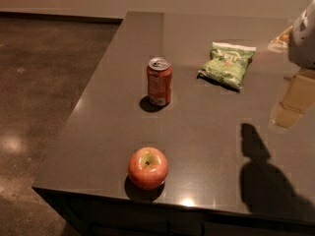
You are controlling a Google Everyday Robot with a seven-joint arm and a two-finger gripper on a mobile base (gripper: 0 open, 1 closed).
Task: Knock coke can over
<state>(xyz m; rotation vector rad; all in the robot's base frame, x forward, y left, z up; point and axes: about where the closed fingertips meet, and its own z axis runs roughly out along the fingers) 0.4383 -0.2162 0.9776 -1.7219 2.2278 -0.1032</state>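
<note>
Presently we list the coke can, upright just above the centre of the frame on the dark counter, with an apple well apart below it and a green chip bag to its upper right. The gripper is a pale shape at the upper right edge, well apart from the can; it is open. We judge the task unstarted, with the approach and the push both left to do.

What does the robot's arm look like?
Only a little shows, at the upper right edge above the countertop: what seems to be the end effector is a smooth, rounded, pale grey-white shell with tan fingers below it, partly cut off. No cables or markings are visible.
</note>
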